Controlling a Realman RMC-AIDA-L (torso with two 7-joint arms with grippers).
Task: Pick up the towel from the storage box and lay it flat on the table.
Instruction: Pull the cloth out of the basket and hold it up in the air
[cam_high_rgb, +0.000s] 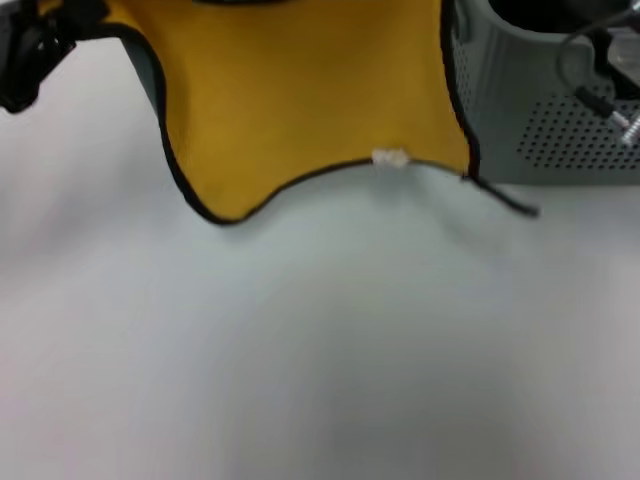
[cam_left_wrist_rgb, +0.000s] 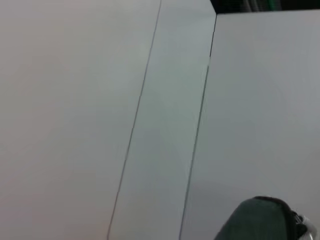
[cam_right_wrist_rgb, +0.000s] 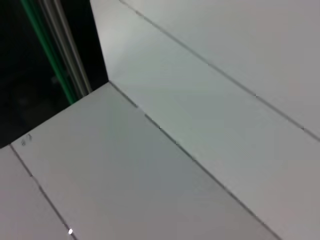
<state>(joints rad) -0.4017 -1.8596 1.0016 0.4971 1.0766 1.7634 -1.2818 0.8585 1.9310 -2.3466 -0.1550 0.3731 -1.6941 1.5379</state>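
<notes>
The towel (cam_high_rgb: 310, 90) hangs spread out above the table (cam_high_rgb: 320, 350), yellow face towards the head camera. Its black border curves along the bottom, with the white tag (cam_high_rgb: 390, 158) at the lower edge and a loose thread at its right corner. A strip of the dark green face shows along its left edge. My left gripper (cam_high_rgb: 35, 50) is at the top left, shut on the towel's upper left corner. A fold of green cloth (cam_left_wrist_rgb: 260, 220) shows in the left wrist view. My right gripper (cam_high_rgb: 612, 70) is at the top right by the storage box (cam_high_rgb: 560, 130). The towel's top edge is out of view.
The storage box stands at the far right of the table, close to the towel's right edge. Both wrist views show white table panels with thin seams (cam_left_wrist_rgb: 135, 130), and a dark gap beyond the table's edge (cam_right_wrist_rgb: 40, 65).
</notes>
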